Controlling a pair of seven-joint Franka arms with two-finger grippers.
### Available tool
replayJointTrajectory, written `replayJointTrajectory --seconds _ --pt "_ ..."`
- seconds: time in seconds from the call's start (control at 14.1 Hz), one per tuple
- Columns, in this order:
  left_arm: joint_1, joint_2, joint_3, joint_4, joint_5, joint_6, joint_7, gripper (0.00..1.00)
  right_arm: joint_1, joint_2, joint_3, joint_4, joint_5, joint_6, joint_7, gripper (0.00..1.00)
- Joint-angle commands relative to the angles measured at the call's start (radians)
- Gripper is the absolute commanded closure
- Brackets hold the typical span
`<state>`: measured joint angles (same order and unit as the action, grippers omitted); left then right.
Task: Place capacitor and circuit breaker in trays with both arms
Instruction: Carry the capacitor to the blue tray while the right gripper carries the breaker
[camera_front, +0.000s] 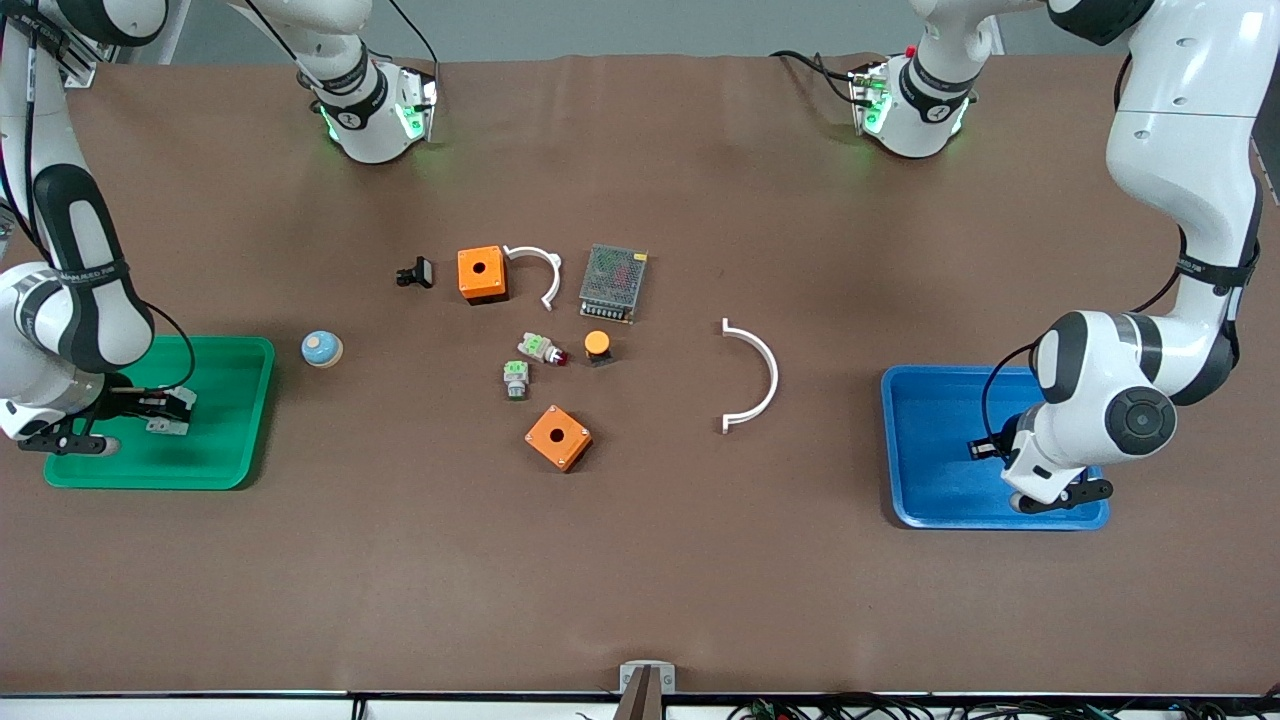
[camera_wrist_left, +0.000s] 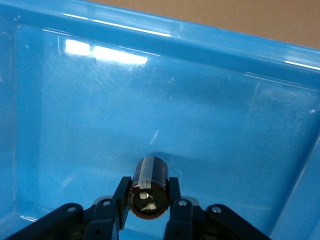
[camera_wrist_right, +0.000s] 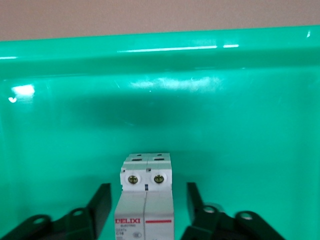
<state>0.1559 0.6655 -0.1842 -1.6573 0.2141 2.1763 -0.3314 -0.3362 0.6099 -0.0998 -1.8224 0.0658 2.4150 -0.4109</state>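
- Right gripper (camera_wrist_right: 147, 210) sits low in the green tray (camera_front: 255, 400), near the tray's middle; its fingers (camera_wrist_right: 100, 202) stand apart, clear of the circuit breaker (camera_wrist_right: 145, 197) between them, so nothing is held.
- That breaker looks like a stiff, light plastic block, best taken by its flat sides; "DELIXI" reads in red on its face.
- Left gripper (camera_wrist_left: 150, 200) is in the blue tray (camera_front: 930, 400), clamped across the capacitor (camera_wrist_left: 149, 186).
- Small, smooth and round, it could roll or slip; gripping across the barrel suits it. No writing is legible on it.
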Motion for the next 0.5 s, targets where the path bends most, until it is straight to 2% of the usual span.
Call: replayJointTrajectory --seconds 0.0,0.28,0.43 --pt "0.011 0.005 -0.004 -0.009 0.021 0.014 0.008 0.81 -0.007 -0.021 0.014 0.032 0.022 -0.017 -0.020 0.00" --pt "0.019 0.009 -0.006 -0.013 0.021 0.014 0.009 0.80 0.014 -0.030 0.015 0.178 0.017 -0.234 -0.009 0.00" --pt "0.019 0.017 -0.006 -0.013 0.021 0.014 0.009 0.77 0.061 -0.062 0.014 0.231 0.012 -0.348 0.033 0.00"
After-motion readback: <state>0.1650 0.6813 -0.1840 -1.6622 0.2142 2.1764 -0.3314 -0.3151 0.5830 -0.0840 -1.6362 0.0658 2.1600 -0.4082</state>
